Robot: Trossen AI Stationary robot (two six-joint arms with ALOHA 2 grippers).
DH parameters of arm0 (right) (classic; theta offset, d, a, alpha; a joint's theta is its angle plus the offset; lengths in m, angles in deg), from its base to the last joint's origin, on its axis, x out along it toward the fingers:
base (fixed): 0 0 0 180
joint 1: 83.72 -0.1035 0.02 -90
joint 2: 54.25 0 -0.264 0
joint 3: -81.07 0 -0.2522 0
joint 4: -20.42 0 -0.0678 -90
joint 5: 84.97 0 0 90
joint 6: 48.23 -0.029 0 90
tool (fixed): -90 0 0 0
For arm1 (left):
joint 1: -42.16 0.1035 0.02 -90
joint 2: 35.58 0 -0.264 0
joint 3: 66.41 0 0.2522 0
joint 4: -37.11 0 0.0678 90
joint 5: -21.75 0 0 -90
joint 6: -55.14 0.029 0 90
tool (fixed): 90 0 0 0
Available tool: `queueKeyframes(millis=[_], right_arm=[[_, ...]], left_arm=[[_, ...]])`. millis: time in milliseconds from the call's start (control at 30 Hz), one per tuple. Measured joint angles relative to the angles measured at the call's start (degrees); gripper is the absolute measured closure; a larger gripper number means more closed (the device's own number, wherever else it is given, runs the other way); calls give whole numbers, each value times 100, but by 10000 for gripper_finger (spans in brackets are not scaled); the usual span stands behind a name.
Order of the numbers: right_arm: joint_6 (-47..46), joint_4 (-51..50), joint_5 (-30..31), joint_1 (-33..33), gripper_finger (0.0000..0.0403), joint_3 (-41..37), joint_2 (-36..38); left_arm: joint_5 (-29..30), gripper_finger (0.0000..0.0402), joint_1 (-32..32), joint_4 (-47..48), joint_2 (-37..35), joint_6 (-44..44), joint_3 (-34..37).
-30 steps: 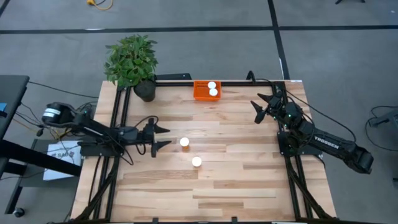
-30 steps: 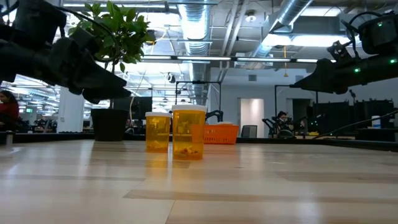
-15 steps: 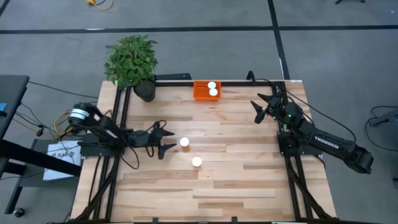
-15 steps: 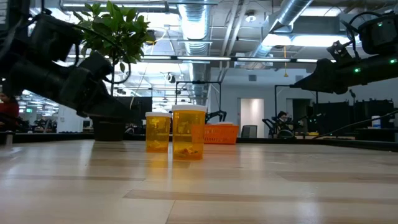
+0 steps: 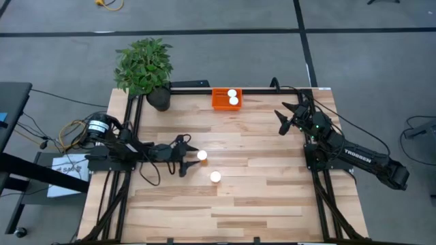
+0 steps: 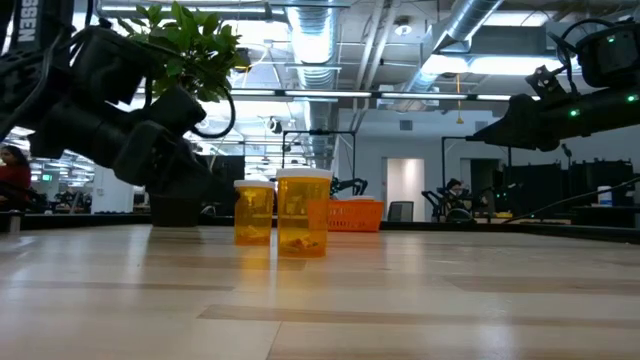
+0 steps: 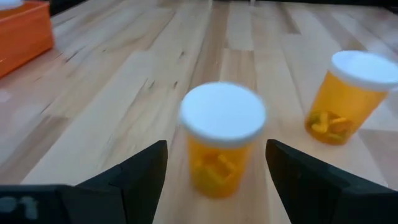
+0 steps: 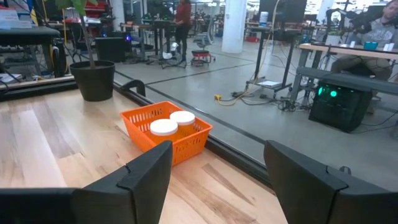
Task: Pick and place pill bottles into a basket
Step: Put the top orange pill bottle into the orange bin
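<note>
Two pill bottles with white caps stand upright on the wooden table: one (image 5: 202, 155) left of centre, one (image 5: 215, 177) nearer the front. Two more bottles (image 5: 233, 96) stand in the orange basket (image 5: 219, 102) at the table's far edge. My left gripper (image 5: 192, 155) is open and low over the table. Its fingers stand on either side of the left bottle (image 7: 221, 143) without touching it; the second bottle (image 7: 351, 96) is beyond. My right gripper (image 5: 289, 117) is open and empty, raised at the table's right side, facing the basket (image 8: 165, 134).
A potted plant (image 5: 146, 68) stands at the table's far left corner, left of the basket. Black frame rails run along the left (image 5: 129, 136), right and far edges. In the low view the two standing bottles (image 6: 253, 210) (image 6: 303, 212) appear side by side, the right one just in front of the basket's left edge.
My left gripper has gone toward the table's right edge and down, staying open, until its fingers flank the left bottle. The bottles and my right arm have kept still.
</note>
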Motion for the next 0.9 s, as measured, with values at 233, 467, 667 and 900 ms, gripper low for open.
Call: queueKeyframes(millis=[233,467,667,900], right_arm=[[0,0,0,0,153,0,0],[-2,0,0,0,153,0,0],[-2,0,1,0,153,0,-1],[-2,0,0,0,153,0,0]], left_arm=[[-119,139,2,384,0,228,-338],[-50,139,0,1216,0,435,-756],[-23,139,7,1302,0,576,-844],[49,139,9,1302,0,457,-844]])
